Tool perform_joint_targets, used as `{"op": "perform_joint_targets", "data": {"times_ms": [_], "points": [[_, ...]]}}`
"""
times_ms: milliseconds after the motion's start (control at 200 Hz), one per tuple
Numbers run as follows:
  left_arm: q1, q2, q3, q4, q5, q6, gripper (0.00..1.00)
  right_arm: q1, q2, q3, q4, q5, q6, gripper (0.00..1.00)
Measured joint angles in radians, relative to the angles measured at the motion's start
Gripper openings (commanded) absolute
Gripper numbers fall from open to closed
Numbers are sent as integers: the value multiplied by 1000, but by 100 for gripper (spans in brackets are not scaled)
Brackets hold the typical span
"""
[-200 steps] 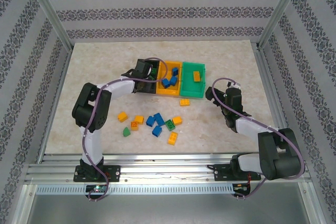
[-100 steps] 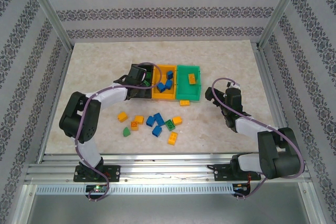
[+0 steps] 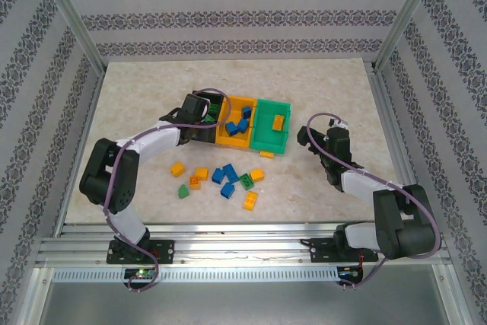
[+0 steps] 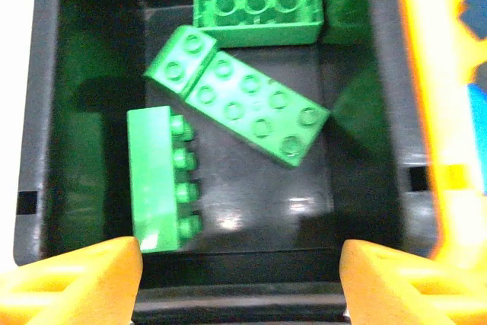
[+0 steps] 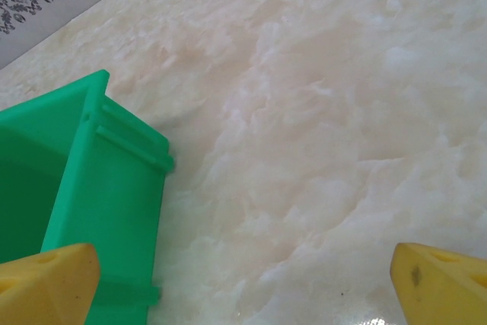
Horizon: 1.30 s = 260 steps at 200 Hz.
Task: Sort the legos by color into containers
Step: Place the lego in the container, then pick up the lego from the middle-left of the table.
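Legos in green (image 4: 259, 108), four of them, lie on the floor of the black bin (image 4: 46, 112) straight below the left gripper (image 4: 240, 279). Its orange fingertips (image 4: 76, 275) stand well apart over the bin's near wall with nothing between them. One brick lies upside down against the far wall. A long one lies slantwise in the middle, touching a small one, and a fourth lies on its side by the left wall. In the top view the left gripper (image 3: 209, 109) hovers over this bin near the middle of the table (image 3: 137, 81). Just beside the black bin on the right is the yellow-orange bin (image 3: 232, 142), which holds blue legos (image 3: 240, 123). Next on the right stands the green bin (image 3: 272, 142), with one yellow-orange brick (image 3: 279, 121) inside and another brick (image 3: 268, 154) on the table just at its near wall. The right gripper (image 5: 243, 283) has its fingers spread wide and empty, low over bare table beside a corner of the green bin (image 5: 106, 188). From above, the right gripper (image 3: 303, 136) sits just right of that bin, apart from it. Loose legos (image 3: 221, 180) in yellow-orange, blue and green lie scattered between the bins and the table's near edge, a little left of the middle.
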Motion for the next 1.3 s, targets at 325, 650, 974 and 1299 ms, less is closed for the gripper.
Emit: {"op": "perform_joint_targets", "data": {"times_ms": [325, 650, 974, 1299], "points": [[-87, -158, -24, 8, 173, -24, 67, 0, 16, 2, 0, -1, 1, 98], [-332, -109, -67, 10, 328, 66, 66, 0, 39, 21, 4, -21, 7, 98], [-433, 92, 44, -111, 383, 171, 65, 0, 39, 21, 5, -26, 19, 98], [-463, 177, 140, -196, 367, 223, 60, 0, 39, 21, 4, -26, 19, 98]]}}
